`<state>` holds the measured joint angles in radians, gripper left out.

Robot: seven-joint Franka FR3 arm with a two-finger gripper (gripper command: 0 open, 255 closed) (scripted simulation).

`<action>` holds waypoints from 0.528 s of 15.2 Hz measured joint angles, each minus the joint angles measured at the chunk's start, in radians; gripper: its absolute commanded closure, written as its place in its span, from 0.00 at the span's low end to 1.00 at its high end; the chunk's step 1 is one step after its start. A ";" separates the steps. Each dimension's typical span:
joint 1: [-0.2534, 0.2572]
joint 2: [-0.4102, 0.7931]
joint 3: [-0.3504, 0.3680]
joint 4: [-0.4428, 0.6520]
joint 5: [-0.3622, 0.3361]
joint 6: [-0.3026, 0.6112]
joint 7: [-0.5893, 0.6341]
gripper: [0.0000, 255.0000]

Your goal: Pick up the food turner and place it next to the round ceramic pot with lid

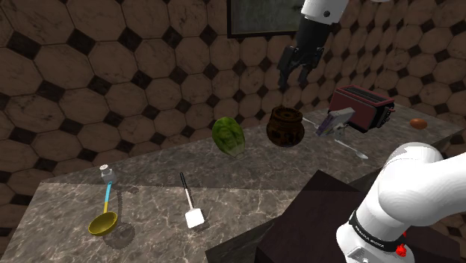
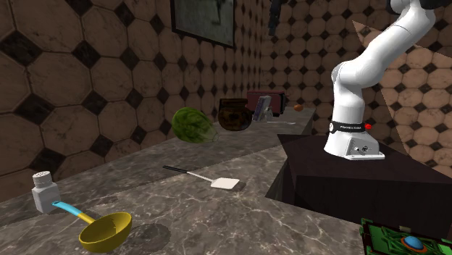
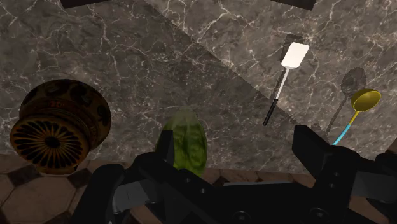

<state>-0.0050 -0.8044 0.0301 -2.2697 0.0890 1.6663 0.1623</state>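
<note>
- The food turner (image 1: 189, 199) has a flat, square-cornered white blade on a thin shaft that ends in a slim black handle.
- It lies flat on the dark grey marbled table (image 1: 149, 196), with the blade toward the table's front edge and the handle pointing at the tiled wall.
- In the shoulder view it sits between a yellow ladle with a blue handle (image 1: 104, 217) on its left and the dark stand (image 1: 314, 217) on its right. Nothing touches it.
- The round dark brown pot with a patterned lid (image 1: 285, 125) stands further back by the wall, well apart from the turner. A green leafy head (image 1: 229, 136) stands just beside the pot.
- The jaws hang high above the table, over the pot and the green head. They are spread wide with nothing between them.
- A small white shaker (image 2: 43, 190) stands near the ladle's handle, and a dark red toaster (image 1: 362, 108) sits beyond the pot.
- A black band (image 2: 346, 127) low on the white arm carries white lettering that is too small to read.
</note>
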 measured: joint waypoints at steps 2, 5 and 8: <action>0.000 0.007 0.007 -0.007 0.003 0.013 0.007 0.00; 0.004 0.043 0.049 -0.046 0.018 0.082 0.051 0.00; 0.008 0.084 0.094 -0.094 0.033 0.166 0.097 0.00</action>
<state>0.0026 -0.7201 0.1238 -2.3641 0.1219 1.8318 0.2595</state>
